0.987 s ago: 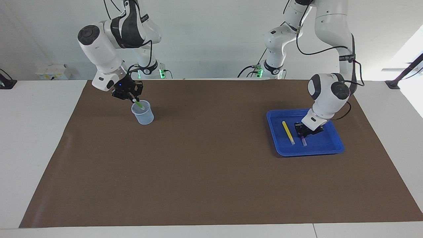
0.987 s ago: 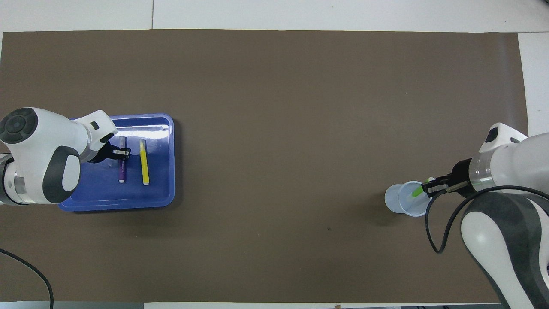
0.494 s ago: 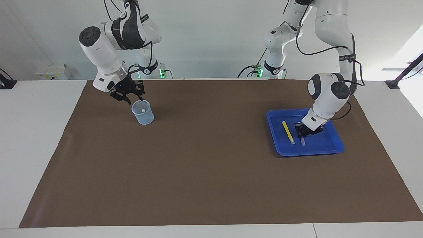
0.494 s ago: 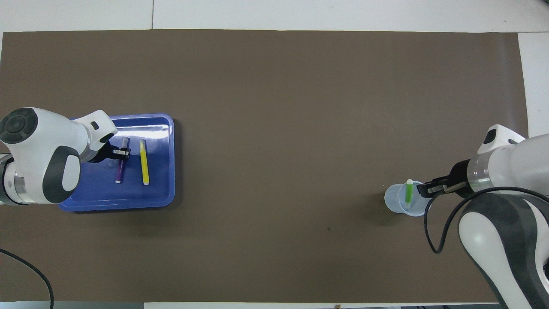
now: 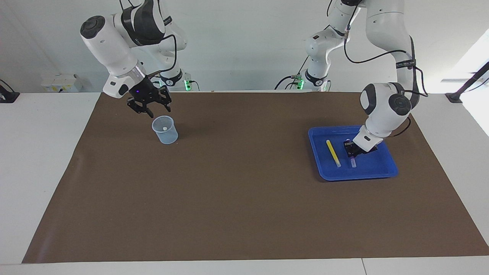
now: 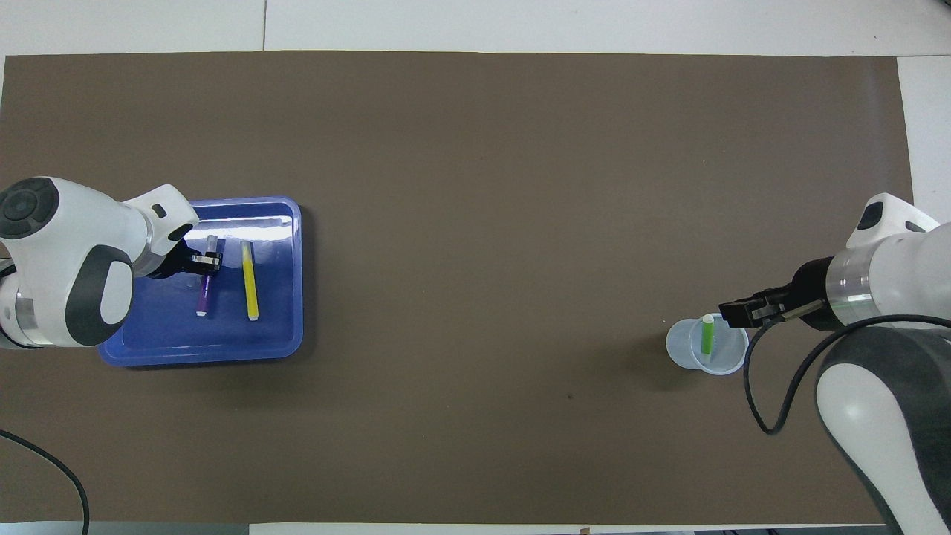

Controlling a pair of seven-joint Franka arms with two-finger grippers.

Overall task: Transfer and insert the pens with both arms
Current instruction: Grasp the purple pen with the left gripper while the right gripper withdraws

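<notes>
While the green pen [image 6: 707, 334] is standing upright in the clear cup [image 5: 165, 130] toward the right arm's end of the table, the right gripper [image 5: 149, 105] is hanging just above the cup's rim, fingers spread and holding nothing. In the blue tray [image 5: 387, 167] the left gripper [image 5: 349, 149] is pinching the purple pen [image 6: 203, 291], with the yellow pen [image 5: 333, 152] lying beside it.

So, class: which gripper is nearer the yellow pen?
Left. The left gripper is in the blue tray beside the yellow pen; the right gripper is above the cup.
</notes>
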